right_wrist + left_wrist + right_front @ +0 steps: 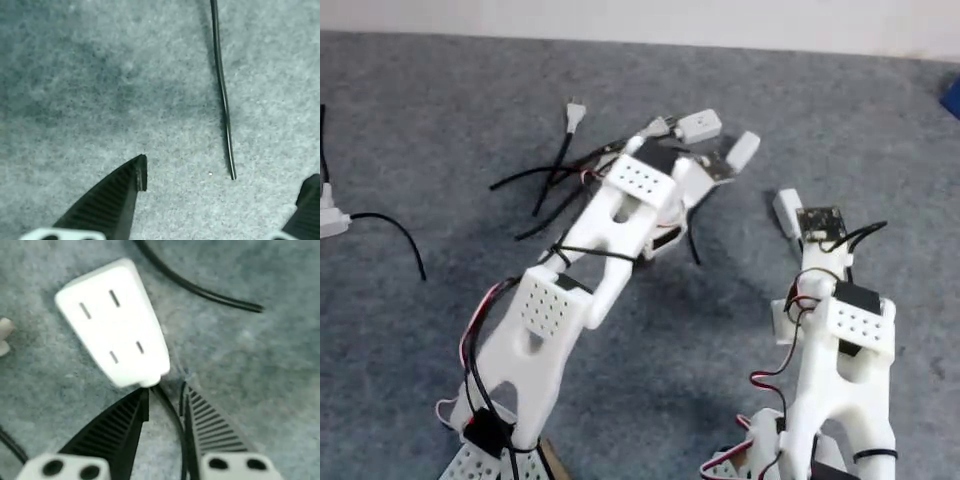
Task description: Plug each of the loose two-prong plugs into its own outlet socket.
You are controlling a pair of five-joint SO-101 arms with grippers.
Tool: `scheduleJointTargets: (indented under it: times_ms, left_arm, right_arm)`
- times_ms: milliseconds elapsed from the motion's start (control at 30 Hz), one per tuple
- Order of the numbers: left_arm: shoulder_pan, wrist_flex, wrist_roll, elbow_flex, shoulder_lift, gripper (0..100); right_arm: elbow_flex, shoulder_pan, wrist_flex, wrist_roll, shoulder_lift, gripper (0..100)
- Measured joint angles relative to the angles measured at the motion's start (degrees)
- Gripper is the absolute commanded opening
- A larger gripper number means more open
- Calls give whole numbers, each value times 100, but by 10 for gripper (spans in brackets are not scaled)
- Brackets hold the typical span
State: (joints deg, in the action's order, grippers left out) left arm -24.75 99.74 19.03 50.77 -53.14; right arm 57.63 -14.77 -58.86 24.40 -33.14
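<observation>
A white outlet block with two pairs of slots lies on the grey carpet just beyond my left gripper. Its black cable runs back between the fingers, which stand narrowly open around it. In the high view the outlet block is at the top centre with the left gripper beside it. A small white plug lies against it. Another two-prong plug on a black cable lies further left. My right gripper hangs wide open over bare carpet near a black cable end.
A white plug or adapter with a black cable sits at the left edge of the table. Several black cables cross under the left arm. The right gripper is to the right of the outlet.
</observation>
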Motion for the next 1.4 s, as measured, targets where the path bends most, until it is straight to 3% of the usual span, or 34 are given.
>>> scheduleJointTargets:
  times_ms: [167,467,700,1000,1267,1400]
  left_arm:
    - [105,9,0,-44,97,311]
    - [738,-273,0,-44,97,312]
    - [686,-1196,-325,-44,97,212]
    - [369,-1547,-431,-44,97,213]
    - [352,-1644,-615,-44,97,367]
    - [334,-1916,-642,-44,97,379]
  right_arm:
    - [0,0,0,0,0,440]
    - [0,18,-79,0,0,440]
    - [0,18,-149,0,-9,440]
    - [0,9,-149,0,-35,440]
    - [9,264,-149,18,-35,440]
    - [114,273,-158,18,-44,440]
